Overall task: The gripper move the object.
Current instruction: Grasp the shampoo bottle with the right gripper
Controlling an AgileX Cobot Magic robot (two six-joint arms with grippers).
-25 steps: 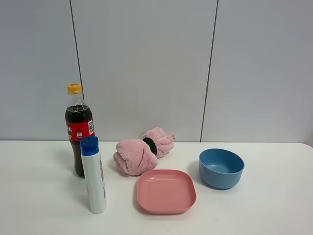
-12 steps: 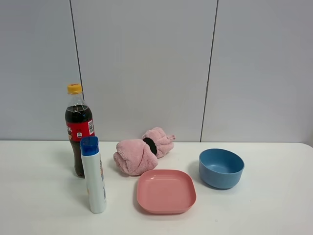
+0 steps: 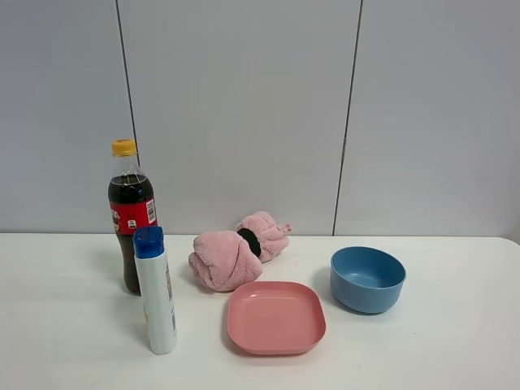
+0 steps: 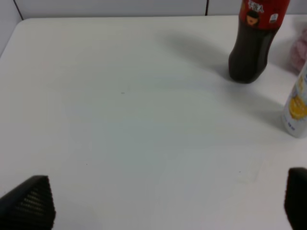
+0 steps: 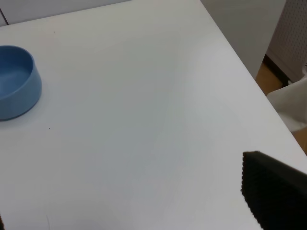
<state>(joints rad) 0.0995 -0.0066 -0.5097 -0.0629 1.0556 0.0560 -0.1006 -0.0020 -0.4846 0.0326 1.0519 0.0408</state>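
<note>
1. On the left side of the rig, my left wrist feed shows the left gripper (image 4: pixel 160 203) over the smooth white table (image 4: pixel 120 96). Its black ribbed fingertips (image 4: pixel 29 206) sit wide apart with only bare tabletop between them
2. Farthest left on the high camera stands a cola bottle (image 3: pixel 130 213): clear plastic, dark liquid, red label, yellow cap, upright near the grey panelled wall
3. Just in front of it and slightly to the right is the white bottle (image 3: pixel 157 301), the one I am meant to move. It is tall, slim, matte plastic with a blue cap and a small yellow-blue label, and it stands upright well clear of both grippers. I cannot tell whether it touches the cola bottle
4. Next comes a pink towel (image 3: pixel 237 253), soft and fluffy, rolled up and cinched by a dark band
5. In front of the towel lies a pink plate (image 3: pixel 276 318), a rounded square with a shallow rim, close to the towel
6. To its right sits a blue bowl (image 3: pixel 367 279), round and smooth-walled
7. On the right wrist feed, the right gripper (image 5: pixel 136 206) shows one ribbed black pad (image 5: pixel 273 191) and a dark sliver at the opposite edge, so it looks spread apart, holding nothing, well away from the bowl
</note>
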